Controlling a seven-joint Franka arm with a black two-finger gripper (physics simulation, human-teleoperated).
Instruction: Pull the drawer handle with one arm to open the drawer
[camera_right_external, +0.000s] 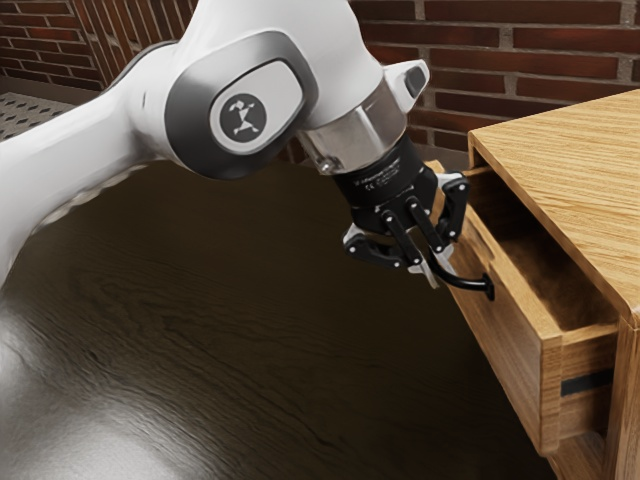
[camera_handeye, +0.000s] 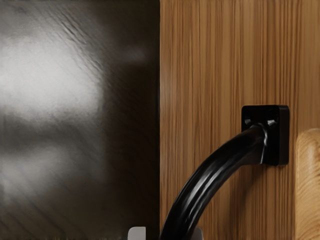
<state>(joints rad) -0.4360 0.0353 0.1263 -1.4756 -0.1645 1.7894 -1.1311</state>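
The wooden drawer (camera_right_external: 512, 335) stands pulled partway out of the cabinet (camera_right_external: 585, 165) at the exterior view's right, and its hollow inside shows. A black curved handle (camera_right_external: 472, 285) juts from the drawer front. My black gripper (camera_right_external: 428, 262) is shut on the near end of this handle, a finger on each side of the bar. In the wrist view the handle (camera_handeye: 215, 175) arcs from its square mount (camera_handeye: 267, 134) on the wood front (camera_handeye: 210, 75) down to my hand, where a pale finger pad (camera_handeye: 136, 233) shows beside it.
A dark glossy table (camera_right_external: 200, 340) spreads under the arm and reaches the cabinet's foot. A red brick wall (camera_right_external: 520, 50) runs behind. A dark slot runs along the side of the pulled drawer.
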